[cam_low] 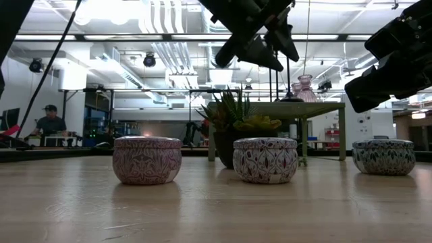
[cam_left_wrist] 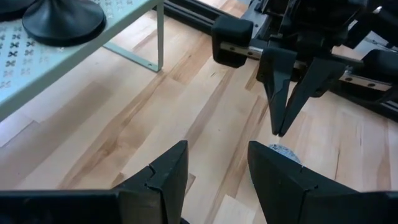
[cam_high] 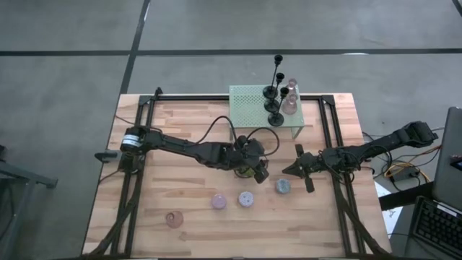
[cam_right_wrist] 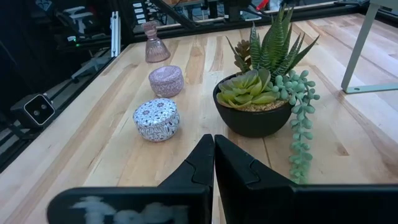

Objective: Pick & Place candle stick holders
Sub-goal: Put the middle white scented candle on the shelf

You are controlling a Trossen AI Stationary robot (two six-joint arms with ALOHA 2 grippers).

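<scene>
Three slim black candlesticks (cam_high: 276, 87) and a pink glass holder (cam_high: 290, 101) stand on the pale green mesh rack (cam_high: 249, 101) at the far middle. On the near table stand a pink glass holder (cam_high: 173, 219) and pink (cam_high: 219, 201), lilac (cam_high: 246, 198) and blue (cam_high: 283, 186) round holders. My left gripper (cam_left_wrist: 214, 155) hangs open and holds nothing above a potted plant (cam_right_wrist: 261, 93) at the table's middle. My right gripper (cam_right_wrist: 213, 162) is shut and holds nothing, a little right of the plant and just beyond the blue holder.
The plant stands between the rack and the row of round holders. The rack's thin legs (cam_left_wrist: 160, 37) come down close behind it. Black frame rails (cam_high: 137, 144) run along the table's left and right sides. Bare wood lies at the near left.
</scene>
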